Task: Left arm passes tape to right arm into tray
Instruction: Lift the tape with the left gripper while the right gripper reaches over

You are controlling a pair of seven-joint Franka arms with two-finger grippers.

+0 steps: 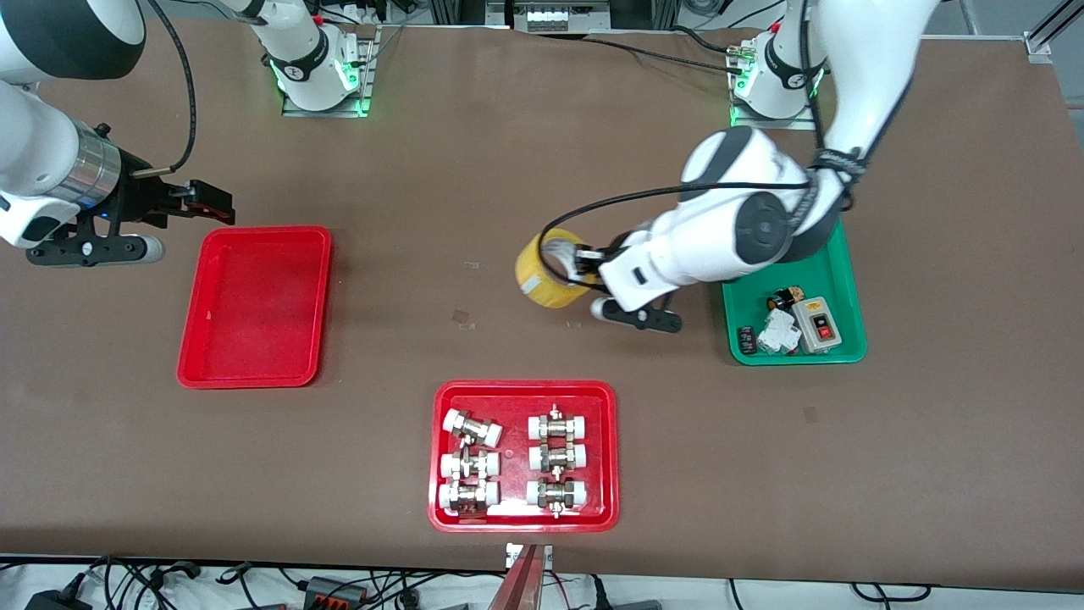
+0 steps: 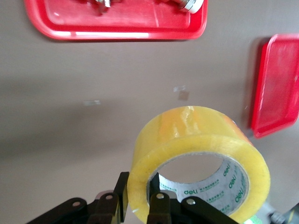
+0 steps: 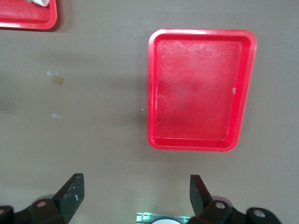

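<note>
Nearest the front camera, on the worktop (image 1: 931, 440), sits the fittings tray (image 1: 524, 517), a red tray holding six white-capped metal fittings in two columns; it plays no part in the task.

From the right arm's end of the worktop: the right gripper (image 1: 190, 203) hovers over bare worktop just beside the tray (image 1: 254, 368), at its edge toward that arm. Its wrist view shows the long black fingers (image 3: 70, 191) spread wide with nothing between them, and the tray lies empty beneath. This arm moves slowly.

Toward the middle, the tape (image 1: 546, 271) hangs in the air over bare worktop, between the tray and the green tray (image 1: 847, 280). The left gripper (image 1: 584, 263) carries it: in the left wrist view one finger (image 2: 159, 207) sits inside the pale core and the other outside the yellow wall, so the fingers pinch the wall of the roll. The roll is tilted, its open core facing partly toward the wrist.

At the left arm's end, the green tray holds a switch box (image 1: 818, 324) and a few small parts, with the left arm's elbow over it.

As for progress, the pickup looks done and the tape is lifted and on its way toward the middle. The handover has not happened: the two grippers are well apart. Left to do, by my reading, are the meeting of the arms, the right fingers closing on the roll, the left release, and the drop into the tray.
</note>
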